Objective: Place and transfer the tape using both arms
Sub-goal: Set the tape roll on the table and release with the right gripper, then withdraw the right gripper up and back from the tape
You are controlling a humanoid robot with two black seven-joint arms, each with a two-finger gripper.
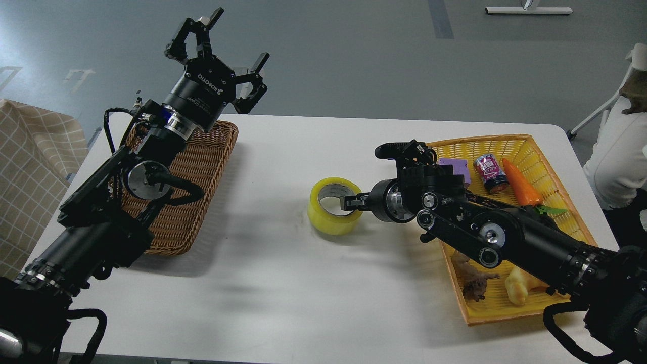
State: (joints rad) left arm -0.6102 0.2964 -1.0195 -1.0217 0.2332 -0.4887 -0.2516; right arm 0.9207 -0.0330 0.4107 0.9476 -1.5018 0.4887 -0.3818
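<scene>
The tape (331, 216), a wide yellow roll with a grey-white core, rests on the white table (283, 283) near its middle, its hole facing up. My right gripper (350, 202) reaches in from the right, low over the table. Its fingers are closed on the roll's right wall, one inside the core and one outside. The wrist camera (391, 149) sticks up behind. My left gripper (222, 45) is raised high above the far end of the brown wicker basket (192, 212). Its fingers are spread and empty.
A yellow basket (485, 139) at the right holds a purple can (490, 173), a toy carrot (520, 184), a purple block (455, 166), a yellow croissant-shaped toy (518, 292) and a brown figure (472, 285). A checked cloth (30, 167) lies off the left edge.
</scene>
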